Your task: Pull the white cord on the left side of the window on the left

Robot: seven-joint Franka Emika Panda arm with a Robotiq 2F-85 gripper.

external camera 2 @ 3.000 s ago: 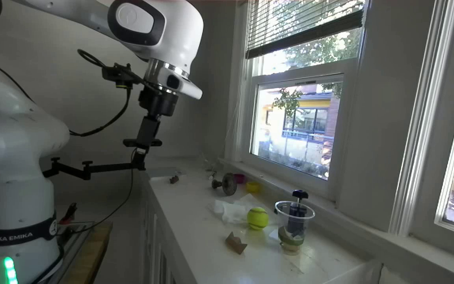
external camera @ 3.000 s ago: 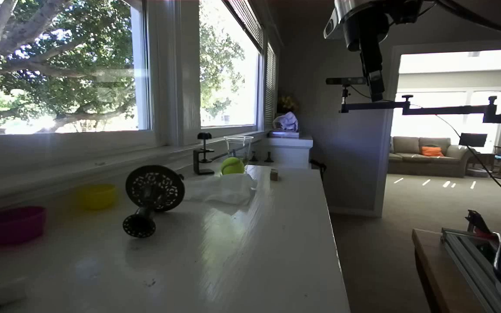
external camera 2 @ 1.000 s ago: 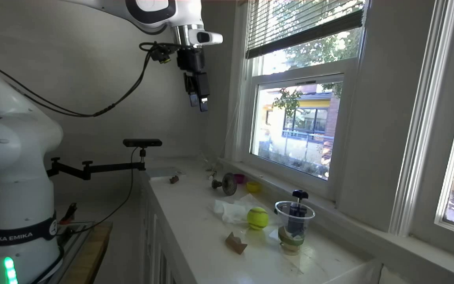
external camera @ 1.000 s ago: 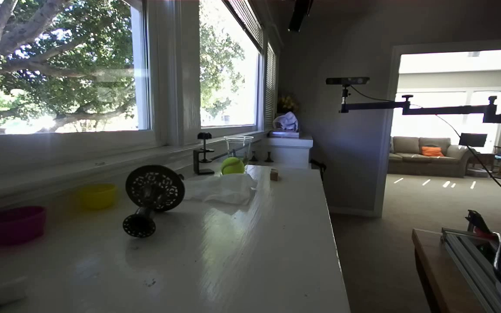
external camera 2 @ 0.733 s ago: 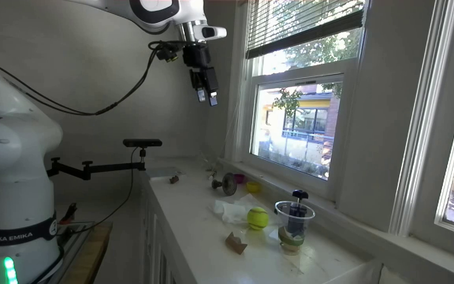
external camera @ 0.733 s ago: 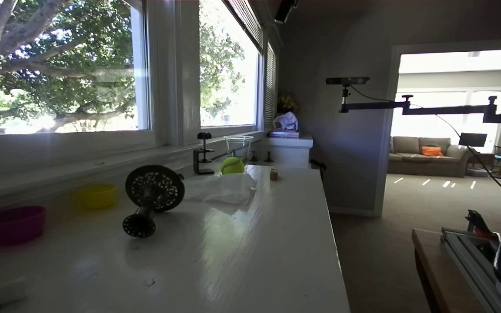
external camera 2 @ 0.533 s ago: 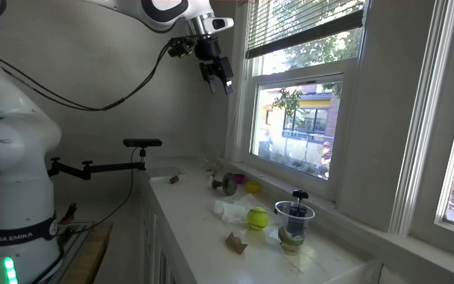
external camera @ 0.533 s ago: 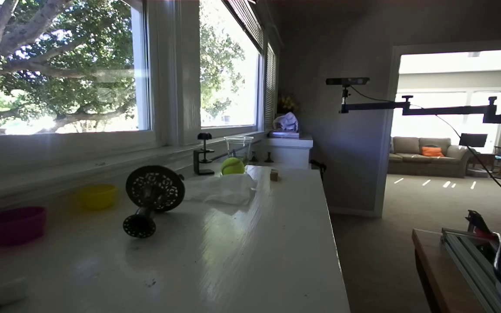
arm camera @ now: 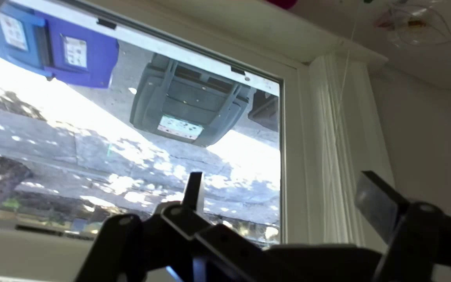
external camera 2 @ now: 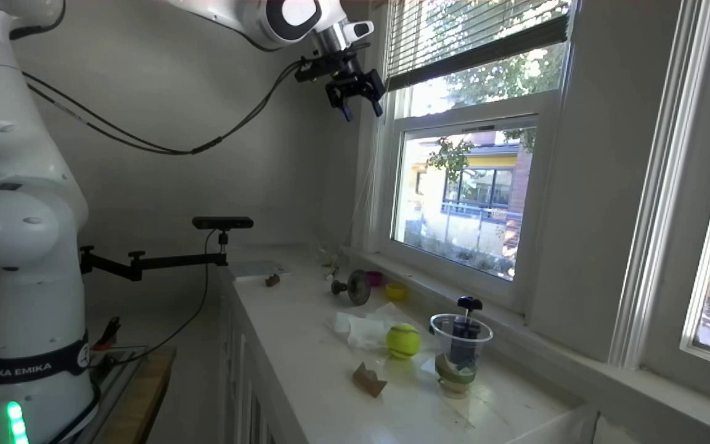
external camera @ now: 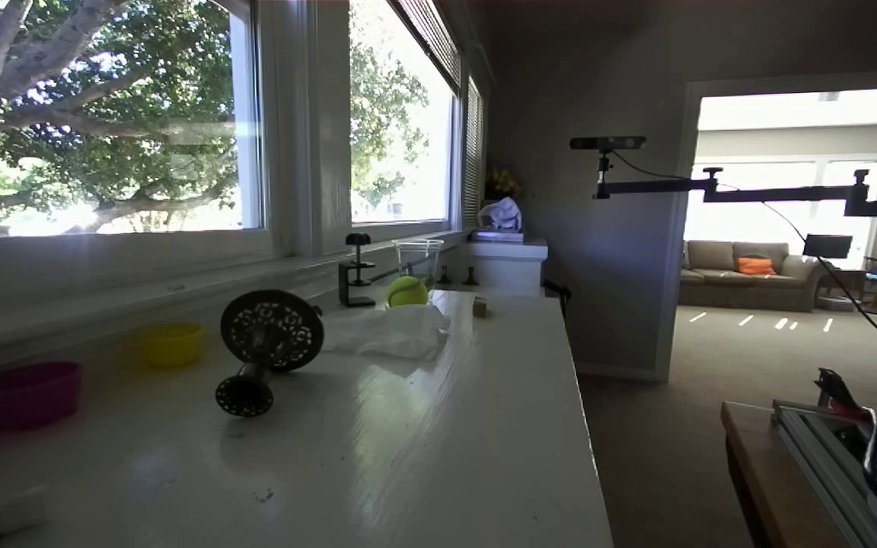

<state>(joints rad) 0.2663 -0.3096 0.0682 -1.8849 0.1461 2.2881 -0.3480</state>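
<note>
The window has a white frame and a half-raised slat blind; it also shows in an exterior view with leafy branches. A thin white cord hangs along its left frame. In the wrist view, which stands upside down, the cord runs down past the frame and lies between the spread fingers in the picture; its depth is unclear. My gripper is open and empty, high by the window's left edge, just below the blind's bottom. It also shows open in the wrist view.
On the white counter are a tennis ball, clear cup, dark clamp, metal stand, yellow bowl and purple bowl. A camera on an arm stands behind. The window sill juts out.
In an exterior view my gripper has risen and moved right to the window's left edge, tilting toward it, and its fingers show wider apart. It has left the opposite exterior view. Counter objects have not moved.
</note>
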